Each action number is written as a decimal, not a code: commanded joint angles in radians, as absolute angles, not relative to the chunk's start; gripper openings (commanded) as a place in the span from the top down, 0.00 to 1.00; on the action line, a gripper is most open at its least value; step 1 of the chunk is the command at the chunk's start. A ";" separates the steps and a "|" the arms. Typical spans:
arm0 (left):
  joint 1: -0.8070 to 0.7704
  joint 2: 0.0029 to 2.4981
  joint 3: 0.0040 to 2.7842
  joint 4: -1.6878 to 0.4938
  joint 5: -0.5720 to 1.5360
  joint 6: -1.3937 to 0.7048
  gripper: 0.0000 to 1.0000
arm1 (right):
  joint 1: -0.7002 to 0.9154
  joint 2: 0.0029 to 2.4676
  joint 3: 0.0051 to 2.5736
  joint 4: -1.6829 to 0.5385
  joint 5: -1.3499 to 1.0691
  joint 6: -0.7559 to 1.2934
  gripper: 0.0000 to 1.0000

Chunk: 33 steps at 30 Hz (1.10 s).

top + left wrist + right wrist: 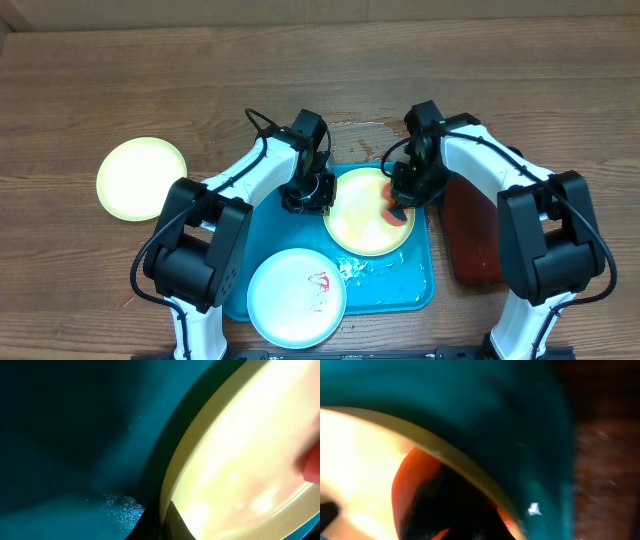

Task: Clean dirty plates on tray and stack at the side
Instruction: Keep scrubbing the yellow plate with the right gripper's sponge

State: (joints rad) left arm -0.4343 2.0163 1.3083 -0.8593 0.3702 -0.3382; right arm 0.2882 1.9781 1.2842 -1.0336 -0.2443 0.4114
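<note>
The turquoise tray (410,285) holds a yellow-green rimmed plate (360,225) and a pale blue-white rimmed plate (297,297) with a red smear. My left gripper (308,195) is shut on the yellow-green plate's left rim; in the left wrist view the rim (172,485) runs between my fingertips (166,527) over the tray (65,435). My right gripper (405,195) is shut on a red-orange sponge (392,208) pressed on that plate's right side. In the right wrist view the sponge (407,485) lies on the plate (350,460). A second yellow-green plate (141,178) lies on the table at the left.
A dark red-brown tray (470,235) lies right of the turquoise tray, also in the right wrist view (607,460). Wet patches show on the tray floor (358,268) and on the table behind it (360,130).
</note>
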 commanded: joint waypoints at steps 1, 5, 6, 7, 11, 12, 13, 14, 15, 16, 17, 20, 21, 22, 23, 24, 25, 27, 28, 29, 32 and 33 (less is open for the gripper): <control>-0.432 2.042 1.293 -0.866 0.333 -0.337 0.95 | 0.278 1.998 1.257 -1.107 -0.083 0.394 0.96; -0.432 2.042 1.293 -0.859 0.333 -0.337 0.96 | 0.281 1.998 1.257 -1.200 -0.108 0.359 0.96; -0.432 2.042 1.293 -0.858 0.333 -0.337 0.96 | 0.281 1.998 1.257 -1.207 -0.143 0.315 0.96; -0.432 2.042 1.293 -0.857 0.333 -0.337 0.96 | 0.281 1.997 1.257 -1.205 -0.194 0.266 0.96; -0.432 2.042 1.293 -0.857 0.333 -0.337 0.96 | 0.281 1.997 1.257 -1.144 -0.351 0.178 0.96; -0.432 2.042 1.293 -0.857 0.333 -0.337 0.95 | 0.281 1.997 1.257 -1.124 -0.376 0.178 0.96; -0.432 2.042 1.293 -0.857 0.334 -0.338 0.96 | 0.281 1.997 1.258 -1.098 -0.407 0.177 0.96; -0.432 2.042 1.293 -0.856 0.333 -0.338 0.96 | 0.281 1.997 1.258 -1.075 -0.436 0.177 0.96; -0.432 2.042 1.293 -0.857 0.333 -0.338 0.95 | 0.281 1.997 1.258 -1.055 -0.468 0.177 0.96; -0.432 2.042 1.293 -0.857 0.333 -0.340 0.95 | 0.281 1.997 1.258 -1.036 -0.501 0.176 0.96; -0.432 2.042 1.293 -0.858 0.333 -0.341 0.96 | 0.281 1.997 1.258 -1.010 -0.547 0.165 0.96; -0.432 2.042 1.293 -0.859 0.333 -0.341 0.96 | 0.281 1.997 1.259 -0.969 -0.595 0.163 0.96; -0.432 2.042 1.293 -0.859 0.333 -0.341 0.96 | 0.281 1.996 1.259 -0.965 -0.597 0.163 0.96; -0.432 2.042 1.293 -0.859 0.333 -0.342 0.96 | 0.281 1.995 1.260 -0.964 -0.597 0.163 0.96; -0.432 2.042 1.293 -0.860 0.333 -0.341 0.96 | 0.281 1.993 1.260 -0.966 -0.597 0.163 0.96; -0.432 2.042 1.293 -0.861 0.333 -0.342 0.96 | 0.281 1.991 1.260 -0.966 -0.597 0.162 0.96; -0.432 2.042 1.293 -0.861 0.333 -0.341 0.96 | 0.281 1.984 1.260 -0.967 -0.598 0.157 0.96; -0.432 2.042 1.293 -0.860 0.333 -0.342 0.96 | 0.281 1.965 1.260 -0.965 -0.597 0.137 0.96; -0.432 2.042 1.293 -0.859 0.333 -0.341 0.96 | 0.281 1.954 1.263 -0.966 -0.596 0.125 0.96; -0.432 2.042 1.293 -0.859 0.333 -0.341 0.96 | 0.281 1.940 1.267 -0.970 -0.591 0.122 0.96; -0.432 2.042 1.293 -0.860 0.333 -0.341 0.96 | 0.281 1.893 1.294 -0.999 -0.561 0.123 0.96; -0.432 2.042 1.293 -0.860 0.333 -0.341 0.96 | 0.281 1.878 1.306 -1.010 -0.551 0.125 0.96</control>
State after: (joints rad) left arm -0.4427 2.0163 1.3079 -0.8570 0.3779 -0.3386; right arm 0.2775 1.9648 1.2678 -0.9989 -0.5575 0.1455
